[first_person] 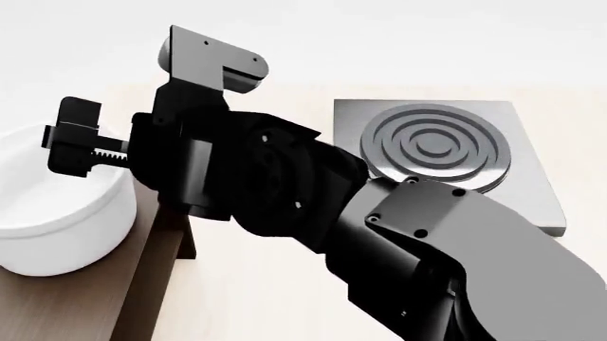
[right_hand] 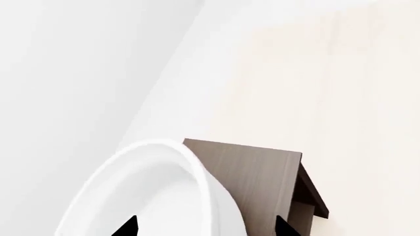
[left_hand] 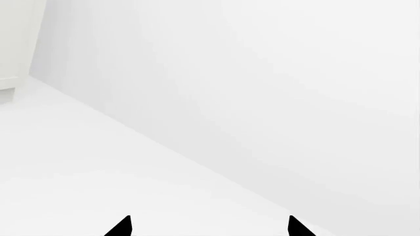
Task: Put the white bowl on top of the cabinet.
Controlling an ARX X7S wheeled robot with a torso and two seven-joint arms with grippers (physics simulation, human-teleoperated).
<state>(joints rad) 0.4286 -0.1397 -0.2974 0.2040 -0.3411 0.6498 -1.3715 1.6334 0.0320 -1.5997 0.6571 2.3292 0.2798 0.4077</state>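
Note:
The white bowl point(first_person: 57, 213) stands upright on the flat dark brown top of the cabinet point(first_person: 57, 305) at the left of the head view. My right arm reaches across to it, and the right gripper point(first_person: 71, 138) hangs at the bowl's right wall, towards the far side. In the right wrist view the right gripper point(right_hand: 206, 226) is open. One fingertip is over the inside of the white bowl point(right_hand: 151, 196) and the other over the cabinet point(right_hand: 256, 177), so the rim lies between them. My left gripper point(left_hand: 210, 227) is open with nothing between its fingers and faces only white surfaces.
A grey square stove plate point(first_person: 446, 153) with ringed grooves lies on the light wooden table point(first_person: 266, 284) right of the cabinet. The right arm's dark links fill the middle of the head view. A pale panel point(left_hand: 16, 44) shows in the left wrist view.

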